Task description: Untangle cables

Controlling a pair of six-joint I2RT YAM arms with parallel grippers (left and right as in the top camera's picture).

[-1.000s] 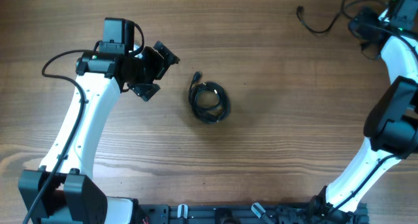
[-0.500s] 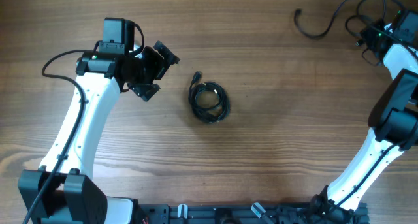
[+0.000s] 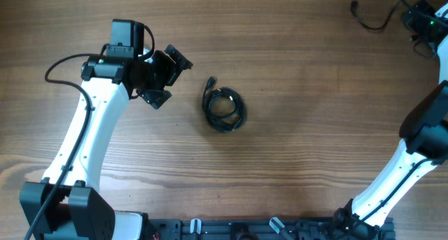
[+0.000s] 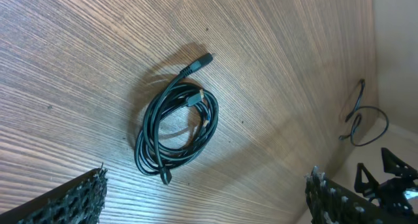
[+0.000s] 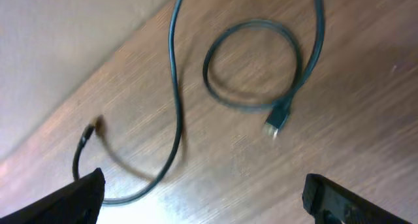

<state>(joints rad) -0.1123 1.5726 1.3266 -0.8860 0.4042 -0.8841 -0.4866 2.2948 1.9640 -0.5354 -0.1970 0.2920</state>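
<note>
Bundle (image 3: pixel 224 110) of coiled cables on bench (image 3: pixel 308 149) near left gripper (image 3: pixel 170 79); loose strand (image 5: pixel 176 93) below right gripper (image 5: pixel 206 208); both grippers wide, empty

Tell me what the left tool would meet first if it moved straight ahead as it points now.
Probably the coiled cable bundle, lying on the table centred ahead of the left tool; depth is unclear, so it might touch bare wood first.

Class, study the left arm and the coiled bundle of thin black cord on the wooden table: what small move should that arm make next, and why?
Probably shift the left gripper rightward until it is above the coiled bundle of thin black cord. Its jaws stand wide open and hold nothing. The bundle lies untouched beside it, with one plug end sticking out.
</note>
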